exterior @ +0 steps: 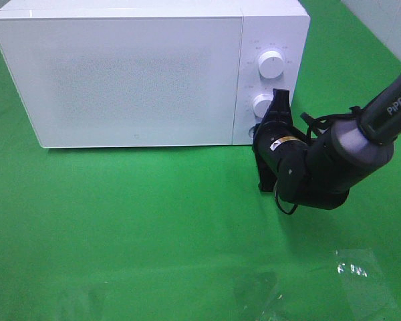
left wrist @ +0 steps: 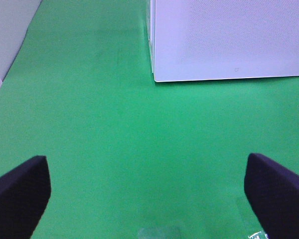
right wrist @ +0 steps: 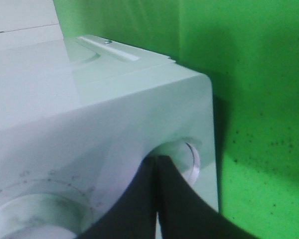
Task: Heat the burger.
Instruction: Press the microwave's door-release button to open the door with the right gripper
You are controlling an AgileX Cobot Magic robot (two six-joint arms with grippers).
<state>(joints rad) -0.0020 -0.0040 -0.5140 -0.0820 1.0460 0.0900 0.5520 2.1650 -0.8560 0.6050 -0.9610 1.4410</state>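
**Burger heating run: right arm is parked on the door button**

Nearest the camera there's just bare green table (exterior: 120, 227) and a scrap of clear plastic (exterior: 361, 274) off on the right. The left gripper (left wrist: 147, 172) hangs over that empty green with its jaws spread about as wide as they go. It has nothing in them and is doing nothing for now.

Further back, the right gripper (exterior: 279, 100) is pinched fully closed, fingers pressed together with nothing between them. Its tip sits right at the round door button below the lower knob (exterior: 262, 105) on the control panel. The wrist view shows the closed tip against that button, but I can't tell if it's actually pushing.

Behind that is the microwave (exterior: 140, 20) with its door (exterior: 120, 80) shut flat. The upper knob (exterior: 272, 65) is untouched.

The burger isn't visible in any view. My guess is it's already inside behind that frosted door, but you can't see through it.

So I'd say we're at the open-the-door step. The next move needs the closed tip to press the button in so the door pops open. It'll take straight inward pressure, or it slips off the smooth button or nudges the whole oven.
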